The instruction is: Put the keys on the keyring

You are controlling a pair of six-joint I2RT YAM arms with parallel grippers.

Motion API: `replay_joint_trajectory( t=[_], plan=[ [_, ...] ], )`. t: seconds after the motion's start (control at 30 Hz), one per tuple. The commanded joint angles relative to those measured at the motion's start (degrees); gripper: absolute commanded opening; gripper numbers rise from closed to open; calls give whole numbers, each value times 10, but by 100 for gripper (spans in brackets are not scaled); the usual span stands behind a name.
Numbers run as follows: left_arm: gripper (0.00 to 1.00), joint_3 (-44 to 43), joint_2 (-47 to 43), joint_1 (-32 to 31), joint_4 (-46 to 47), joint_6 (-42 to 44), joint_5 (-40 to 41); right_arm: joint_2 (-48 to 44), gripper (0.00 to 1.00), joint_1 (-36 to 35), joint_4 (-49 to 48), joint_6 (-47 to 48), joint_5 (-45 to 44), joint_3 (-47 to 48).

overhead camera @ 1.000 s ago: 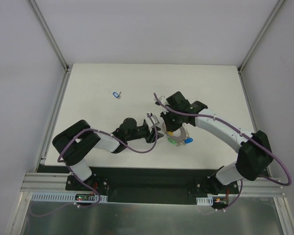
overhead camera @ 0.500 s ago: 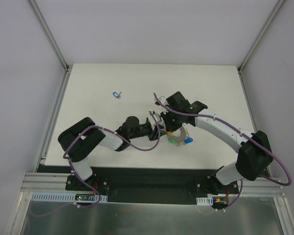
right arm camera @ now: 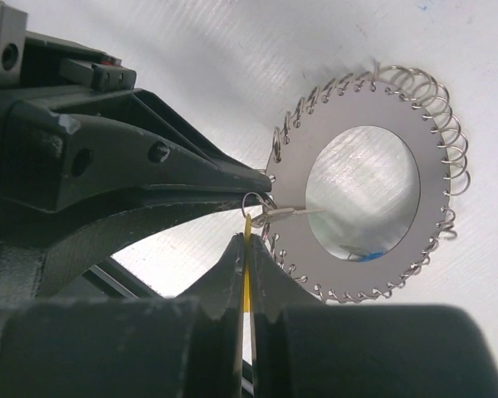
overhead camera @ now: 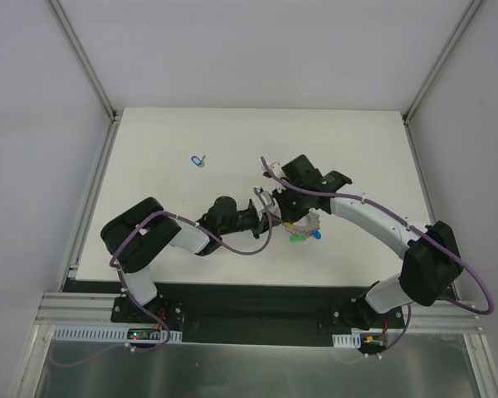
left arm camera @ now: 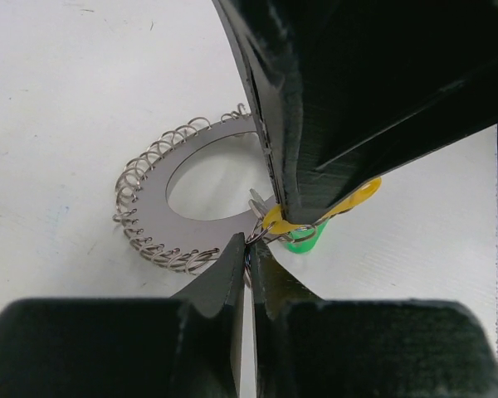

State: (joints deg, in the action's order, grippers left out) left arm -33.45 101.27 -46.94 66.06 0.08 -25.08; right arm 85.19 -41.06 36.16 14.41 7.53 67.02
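White bench [overhead camera: 166,141] under us carries a lone blue key [overhead camera: 197,159] well apart, while our left tool [left arm camera: 249,247] sits pinched together at the rim of the keyring [left arm camera: 153,195] and our right tool [right arm camera: 247,242] clamps the yellow key [left arm camera: 349,199] there.

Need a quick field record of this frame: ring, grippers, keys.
keyring: large flat grey metal ring with coiled rim
left gripper: shut, tips at the ring's rim
right gripper: shut on yellow plastic-headed key
second key: green plastic-headed key, beside the yellow one
loose key: small blue-headed key, alone on white table, away from the ring
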Motion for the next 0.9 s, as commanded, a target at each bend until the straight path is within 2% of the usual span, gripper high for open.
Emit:
replay_joint_trajectory(
  t=[0.0, 0.37, 0.53, 0.7, 0.87],
  plan=[
    [0, -5, -1, -6, 26, -21, -7, -14, 1, 0, 0, 1, -17, 20],
    [0, 45, -71, -7, -19, -27, 31, -12, 1, 88, 8, -17, -54, -15],
    [0, 54, -105, -10, -25, -31, 61, -13, 1, 84, -35, -18, -4, -58],
    [0, 39, -94, -11, -14, -38, 49, -19, 1, 42, -58, -21, 33, -82],
    [0, 40, -77, -11, -9, -38, 30, -21, 1, 41, -95, -38, 46, -110]
  ],
)
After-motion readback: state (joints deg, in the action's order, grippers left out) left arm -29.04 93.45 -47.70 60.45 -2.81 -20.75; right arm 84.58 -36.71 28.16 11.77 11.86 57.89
